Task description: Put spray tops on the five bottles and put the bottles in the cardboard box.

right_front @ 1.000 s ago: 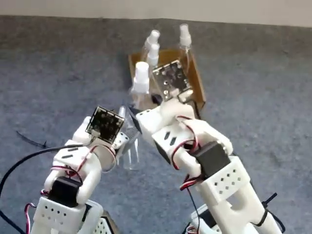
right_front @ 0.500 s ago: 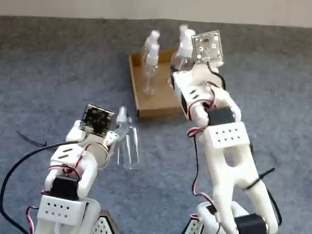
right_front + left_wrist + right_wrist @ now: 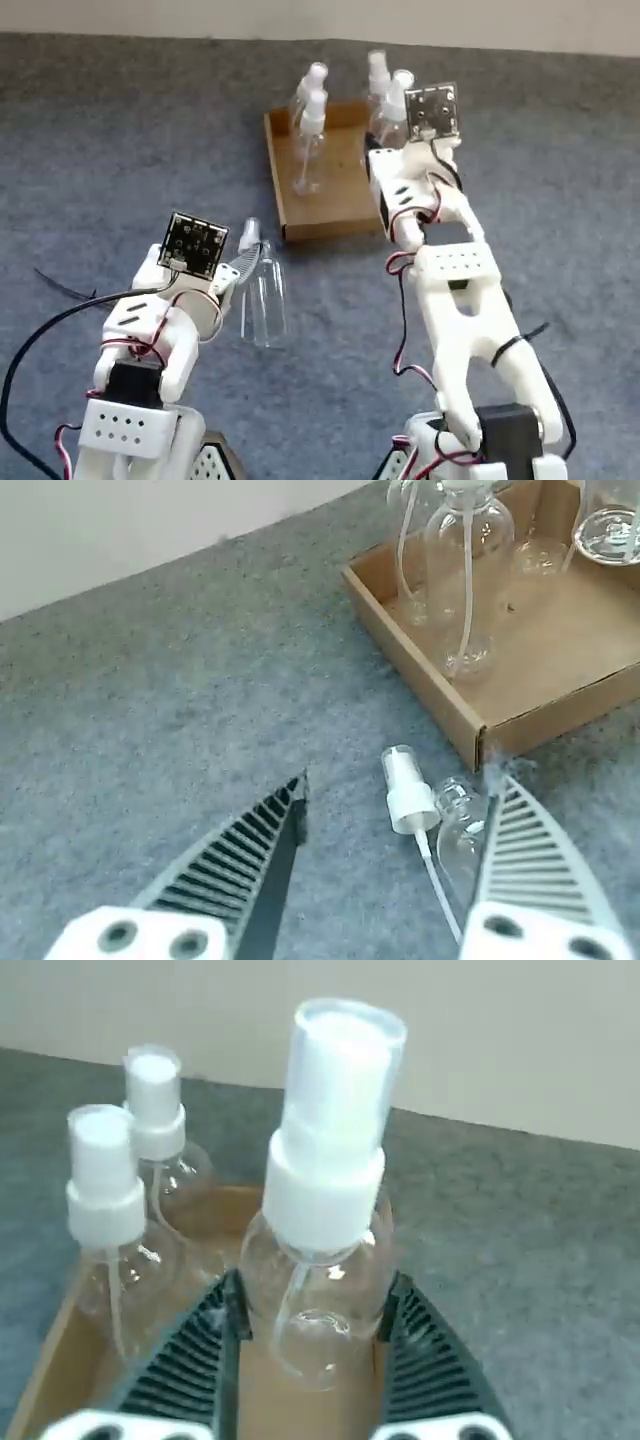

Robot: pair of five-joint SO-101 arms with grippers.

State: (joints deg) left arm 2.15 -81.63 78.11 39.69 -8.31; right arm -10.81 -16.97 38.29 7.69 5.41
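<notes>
The shallow brown cardboard box (image 3: 283, 190) sat at the far middle of the grey felt-covered bench (image 3: 120, 130). Two clear plastic bottles with white spray tops (image 3: 308, 150) stood upright on its left side, one just behind the other, and a third capped bottle (image 3: 378, 70) stood at its far right corner. The right arm was extended far out over the box's right edge. The right hand (image 3: 315, 1295) was clamped on both sides of a fourth clear bottle (image 3: 318, 1250), which was upright with its white spray top (image 3: 330, 1110) pointing up; whether its base touched the box floor could not be told. The left arm was folded low at the near left. The left hand (image 3: 402, 780) was spread wide and held nothing, with its right finger above the fifth clear bottle (image 3: 263, 305). That bottle lay on its side on the bench, just near of the box, its long axis running near to far and its open neck toward the box. A loose white spray top (image 3: 408, 800) lay just beside the neck, its thin tube trailing nearward.
</notes>
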